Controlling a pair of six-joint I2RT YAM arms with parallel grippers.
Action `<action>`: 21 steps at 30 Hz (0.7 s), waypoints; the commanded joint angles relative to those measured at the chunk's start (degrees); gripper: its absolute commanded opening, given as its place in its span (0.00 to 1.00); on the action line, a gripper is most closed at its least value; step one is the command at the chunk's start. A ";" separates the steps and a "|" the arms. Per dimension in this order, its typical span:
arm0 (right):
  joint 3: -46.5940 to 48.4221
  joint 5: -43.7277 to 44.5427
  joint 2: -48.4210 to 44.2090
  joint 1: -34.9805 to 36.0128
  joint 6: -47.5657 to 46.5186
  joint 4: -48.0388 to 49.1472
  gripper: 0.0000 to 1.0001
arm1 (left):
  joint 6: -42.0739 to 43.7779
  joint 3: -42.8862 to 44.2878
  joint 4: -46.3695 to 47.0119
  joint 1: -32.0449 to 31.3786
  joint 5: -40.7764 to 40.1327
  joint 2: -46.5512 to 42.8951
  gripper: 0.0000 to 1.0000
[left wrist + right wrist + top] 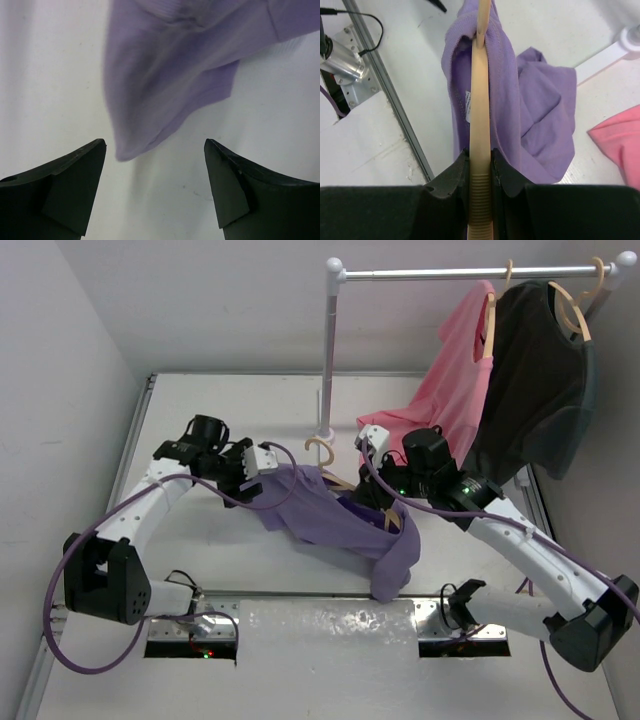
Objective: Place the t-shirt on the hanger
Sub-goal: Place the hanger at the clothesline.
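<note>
Right claw [480, 156] pinches hanger [479, 100]; left claw [155, 146] spread; t-shirt [532, 110] neck label [468, 106] unreadable.

right gripper [481, 167]: both jaws pressed against the hanger's ribbed arm, one on each side
hanger [480, 100]: pale tan, running straight up the middle and into the collar opening
t-shirt [540, 115]: lavender, draped around the hanger, bunched to the right, white label inside the collar
pink shirt [615, 142]: at the right edge, near the t-shirt
table [395, 30]: white
</note>
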 commanded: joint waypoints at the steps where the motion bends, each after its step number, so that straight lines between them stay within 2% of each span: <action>1: 4.74 0.71 -2.29 -0.06 -0.52 1.09 0.00 | 0.55 -1.60 3.34 -0.05 6.40 -0.76 0.76; 2: 5.00 0.62 -2.47 -0.06 -0.60 0.39 0.00 | -1.22 -2.83 8.50 -0.05 6.39 -0.49 0.72; 6: 6.67 0.27 -2.47 -0.06 -1.22 -1.02 0.00 | -8.60 -3.10 16.98 -0.05 5.95 2.32 0.67; 7: 7.02 0.62 -2.47 -0.06 -1.40 -1.98 0.00 | -10.10 -2.75 17.51 -0.05 6.22 3.19 0.47; 10: 8.08 2.98 -2.91 -0.06 -2.10 -3.66 0.00 | -9.86 -0.65 15.42 0.21 5.78 3.82 0.00; 13: 8.35 4.83 -4.22 -1.37 -2.89 -5.06 0.00 | -6.78 -0.11 13.04 2.75 6.92 2.86 0.00; 16: 8.00 5.36 -5.98 -2.52 -3.42 -7.00 0.00 | -2.57 0.41 9.36 9.51 8.41 3.11 0.00; 19: 7.90 5.98 -7.30 -2.52 -3.24 -7.18 0.00 | 0.16 2.25 6.11 13.55 9.82 4.69 0.00; 21: 8.25 5.81 -7.57 -2.52 -3.15 -7.27 0.00 | 1.39 3.92 4.52 14.45 10.52 6.27 0.00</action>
